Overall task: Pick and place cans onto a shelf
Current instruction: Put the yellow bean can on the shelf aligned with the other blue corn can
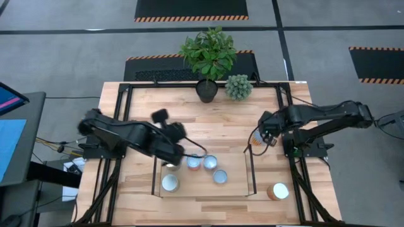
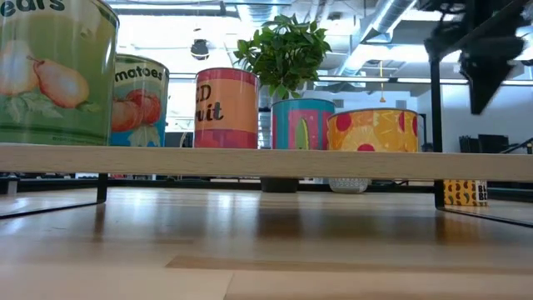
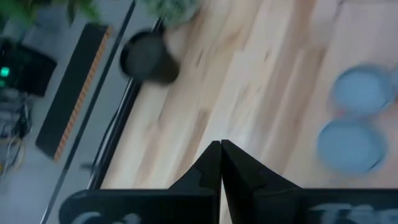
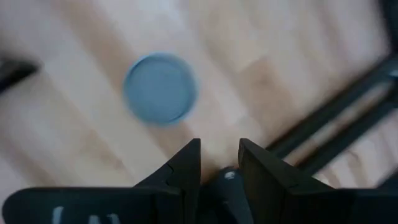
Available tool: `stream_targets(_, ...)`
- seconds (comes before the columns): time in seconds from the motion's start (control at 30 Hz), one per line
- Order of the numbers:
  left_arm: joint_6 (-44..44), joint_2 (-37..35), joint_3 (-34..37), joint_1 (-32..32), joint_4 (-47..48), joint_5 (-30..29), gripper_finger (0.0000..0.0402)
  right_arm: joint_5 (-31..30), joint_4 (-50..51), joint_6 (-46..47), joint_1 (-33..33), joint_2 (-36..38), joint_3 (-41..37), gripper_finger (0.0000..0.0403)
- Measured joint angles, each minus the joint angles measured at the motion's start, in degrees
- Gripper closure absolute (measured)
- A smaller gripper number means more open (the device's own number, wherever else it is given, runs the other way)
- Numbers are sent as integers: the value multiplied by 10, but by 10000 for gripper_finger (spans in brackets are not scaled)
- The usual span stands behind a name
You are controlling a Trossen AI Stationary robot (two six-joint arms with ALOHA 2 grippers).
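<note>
- Your left gripper (image 1: 180, 148) hangs over the left part of the shelf (image 1: 237, 186); in the left wrist view its fingers (image 3: 208, 165) are pressed together with nothing between them.
- Your right gripper (image 1: 262, 140) sits just off the shelf's right wire frame, above a can (image 1: 257, 142) with orange-tan sides; in the right wrist view its fingers (image 4: 186, 163) stand slightly apart and hold nothing.
- On the shelf you see five round tops from above: two white-topped cans (image 1: 170, 183) at the left, a reddish-sided can (image 1: 194, 163), and two pale-blue tops (image 1: 210, 163) (image 1: 219, 176).
- In the low view five cans stand along the board, the pear-labelled can (image 2: 55, 71) nearest.
- One white-topped can (image 1: 278, 191) stands on the table (image 1: 139, 107), outside the right frame.
- A potted plant (image 1: 208, 57) stands at the table's far edge.
</note>
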State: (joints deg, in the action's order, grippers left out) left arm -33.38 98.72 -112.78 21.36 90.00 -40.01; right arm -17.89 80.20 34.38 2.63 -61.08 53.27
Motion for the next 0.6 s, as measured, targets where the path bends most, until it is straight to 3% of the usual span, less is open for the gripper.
stream_targets(0.3, -107, -167, 270, 4, -33, 9, 401, 59, -145, -166, 47, 0, -83, 272)
stream_targets(0.47, -115, -218, 357, 5, -73, 38, 401, 59, -192, -208, 42, -1, -99, 272)
stream_targets(0.6, -124, -238, 388, 5, -91, 57, 401, 59, -194, -203, 20, -1, -99, 271)
